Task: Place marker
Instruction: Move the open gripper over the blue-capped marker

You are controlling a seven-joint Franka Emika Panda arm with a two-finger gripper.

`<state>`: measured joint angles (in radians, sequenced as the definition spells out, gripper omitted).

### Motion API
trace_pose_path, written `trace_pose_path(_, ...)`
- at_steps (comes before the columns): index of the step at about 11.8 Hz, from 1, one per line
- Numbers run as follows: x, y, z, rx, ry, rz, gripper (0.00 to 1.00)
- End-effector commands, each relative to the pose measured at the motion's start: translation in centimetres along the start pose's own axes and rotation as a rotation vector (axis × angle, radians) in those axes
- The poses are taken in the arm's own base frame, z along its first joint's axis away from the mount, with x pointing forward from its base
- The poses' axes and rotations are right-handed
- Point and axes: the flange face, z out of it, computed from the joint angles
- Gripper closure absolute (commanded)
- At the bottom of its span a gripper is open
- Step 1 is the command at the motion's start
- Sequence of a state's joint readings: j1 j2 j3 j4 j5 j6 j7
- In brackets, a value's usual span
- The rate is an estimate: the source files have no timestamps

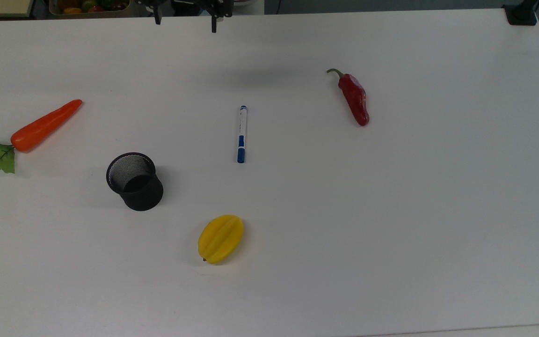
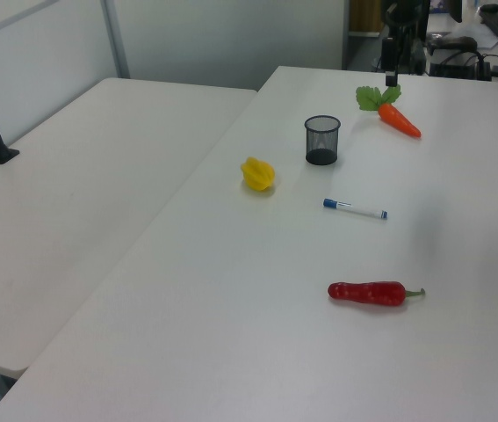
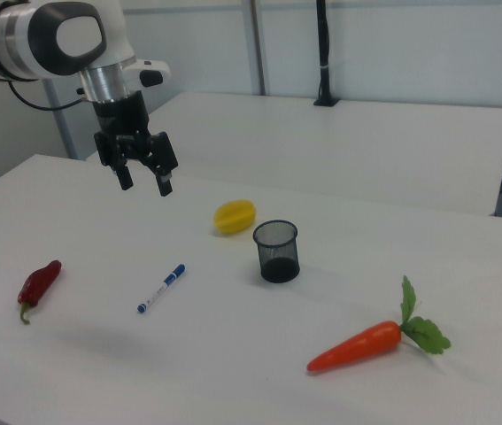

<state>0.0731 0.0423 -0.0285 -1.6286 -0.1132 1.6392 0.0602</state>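
One marker [image 1: 242, 134] lies flat on the white table [image 1: 391, 210], near the middle, white-bodied with a blue cap, apart from everything else. In the top view its capped end points toward the bottom of the picture. A black mesh pen cup [image 1: 134, 181] stands upright to the top view's left of it and a little nearer the bottom edge. A yellow starfruit [image 1: 221, 239] rests below the marker in the top view, and a red chilli [image 1: 355, 97] lies well off to the top view's right. An orange carrot [image 1: 45, 125] with green leaves sits at the top view's far left. The gripper [image 3: 142, 179] hangs in the air above the table, jaws spread wide and holding nothing, well apart from the marker.
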Motion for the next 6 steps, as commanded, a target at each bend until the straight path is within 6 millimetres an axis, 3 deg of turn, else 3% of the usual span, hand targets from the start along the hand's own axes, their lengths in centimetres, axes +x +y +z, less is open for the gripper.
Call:
trace_pose_path(1, -0.3, -0.3, -0.1, 0.006, -0.002, -0.015, 0.0)
trace_pose_path(4, -0.2, -0.5, 0.1, 0.008, -0.005, -0.025, 0.0)
trace_pose_path(6, 0.6, -1.9, 1.2, 0.012, -0.001, -0.033, 0.0)
